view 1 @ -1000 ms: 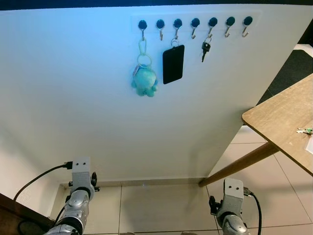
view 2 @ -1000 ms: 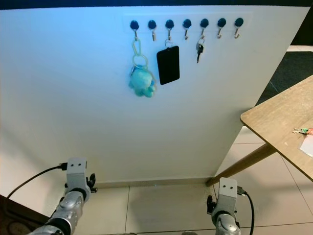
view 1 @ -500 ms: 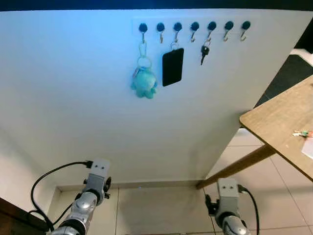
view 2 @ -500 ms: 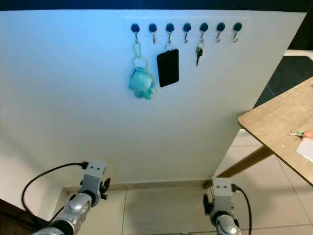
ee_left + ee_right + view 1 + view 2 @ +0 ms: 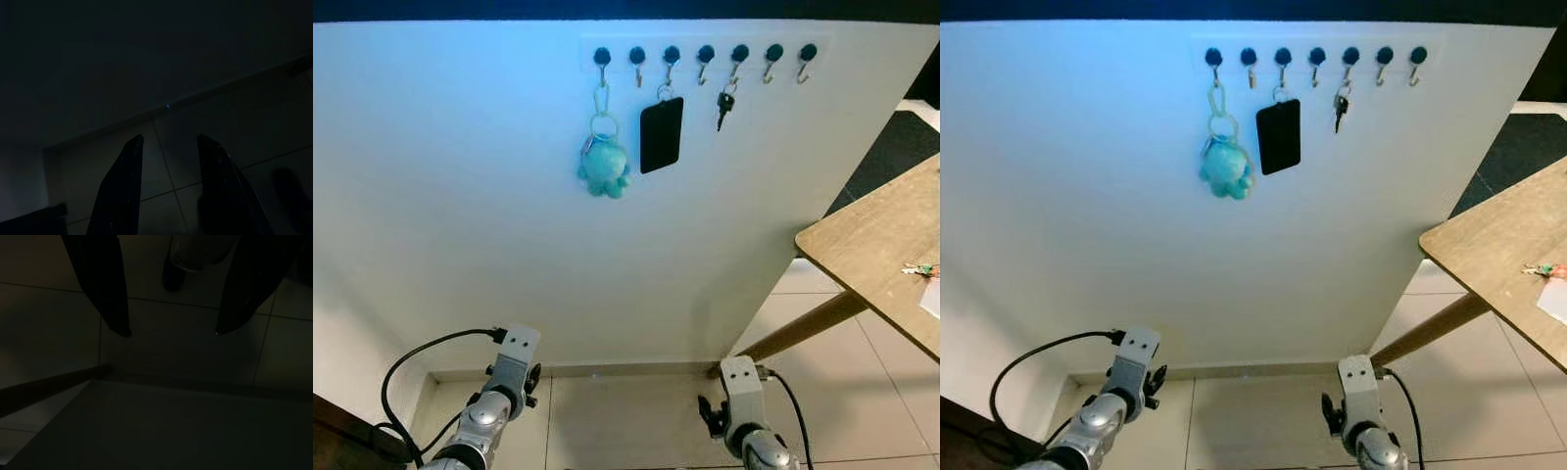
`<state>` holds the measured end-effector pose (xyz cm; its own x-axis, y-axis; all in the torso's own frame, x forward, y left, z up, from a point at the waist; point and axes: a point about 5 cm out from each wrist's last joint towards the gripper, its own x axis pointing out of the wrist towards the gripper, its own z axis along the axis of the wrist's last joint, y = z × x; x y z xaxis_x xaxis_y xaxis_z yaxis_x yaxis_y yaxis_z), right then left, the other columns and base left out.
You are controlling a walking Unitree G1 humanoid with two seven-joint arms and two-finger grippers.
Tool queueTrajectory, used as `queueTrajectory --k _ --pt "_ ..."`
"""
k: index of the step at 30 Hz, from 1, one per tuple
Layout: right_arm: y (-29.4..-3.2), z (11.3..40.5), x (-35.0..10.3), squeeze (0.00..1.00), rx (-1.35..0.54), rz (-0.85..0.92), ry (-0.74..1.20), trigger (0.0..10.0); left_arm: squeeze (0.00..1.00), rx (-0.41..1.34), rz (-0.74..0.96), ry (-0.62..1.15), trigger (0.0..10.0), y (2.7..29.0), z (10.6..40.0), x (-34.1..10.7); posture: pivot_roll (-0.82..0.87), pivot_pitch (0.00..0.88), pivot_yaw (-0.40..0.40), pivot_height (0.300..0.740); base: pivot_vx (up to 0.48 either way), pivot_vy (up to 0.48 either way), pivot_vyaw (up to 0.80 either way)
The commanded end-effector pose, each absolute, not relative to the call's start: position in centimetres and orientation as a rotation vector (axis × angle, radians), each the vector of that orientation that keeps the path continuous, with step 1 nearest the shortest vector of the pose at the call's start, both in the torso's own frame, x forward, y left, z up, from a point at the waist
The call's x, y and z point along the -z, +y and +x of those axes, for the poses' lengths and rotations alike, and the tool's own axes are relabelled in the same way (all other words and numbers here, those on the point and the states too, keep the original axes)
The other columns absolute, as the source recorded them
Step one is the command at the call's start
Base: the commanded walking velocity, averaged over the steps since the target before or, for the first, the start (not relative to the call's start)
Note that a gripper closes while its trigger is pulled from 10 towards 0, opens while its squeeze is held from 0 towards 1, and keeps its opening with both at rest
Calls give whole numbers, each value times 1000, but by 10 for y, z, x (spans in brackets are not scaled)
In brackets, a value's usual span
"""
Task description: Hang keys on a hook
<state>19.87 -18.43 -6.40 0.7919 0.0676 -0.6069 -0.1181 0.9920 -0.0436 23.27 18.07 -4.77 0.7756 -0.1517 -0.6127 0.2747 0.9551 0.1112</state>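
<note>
My left tool (image 5: 168, 188) and right tool (image 5: 168, 330) hang empty, parted, with small green-tagged keys (image 5: 921, 267) at three o'clock on the wooden tabletop (image 5: 871, 240).

Head views: bright and sharp, no motion blur.
Wall (image 5: 509, 196): unevenly lit, with a cool blue tint at the upper part and a warmer tone lower down.
Shadows: the black tag (image 5: 661, 134) and the teal toy (image 5: 603, 168) throw only faint soft shadows.
Table (image 5: 876, 245): well lit, warm colour, no glare.
Top edge: a dark band.
Left wrist view: very dark; two fingers (image 5: 120, 191) and floor tile lines are hardly visible; one tiny blue light point.
Right wrist view: very dark; fingers (image 5: 100, 284) are black shapes over dim tiles.
</note>
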Motion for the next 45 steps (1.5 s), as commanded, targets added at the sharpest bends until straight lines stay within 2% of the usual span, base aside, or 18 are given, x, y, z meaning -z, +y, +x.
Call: queueTrajectory --k 1,16,22,28,45 --pt "-188 195 67 0 -65 -67 676 10000 0 255 198 663 10000 175 229 51 25 45 -17 740 0 0 0" --pt "-199 184 71 0 3 -53 696 10000 0 240 211 675 10000 178 222 55 24 35 -28 740 0 0 0" --pt "-197 179 74 0 1 -50 713 10000 0 192 186 677 10000 187 219 56 9 48 8 740 0 0 -800" --pt "-202 178 73 0 17 -46 707 10000 0 185 178 660 10000 186 222 54 22 48 -11 740 0 0 -800" --pt "-194 183 72 0 -31 -64 702 10000 0 149 149 615 10000 189 225 49 51 47 -26 740 0 0 -800"
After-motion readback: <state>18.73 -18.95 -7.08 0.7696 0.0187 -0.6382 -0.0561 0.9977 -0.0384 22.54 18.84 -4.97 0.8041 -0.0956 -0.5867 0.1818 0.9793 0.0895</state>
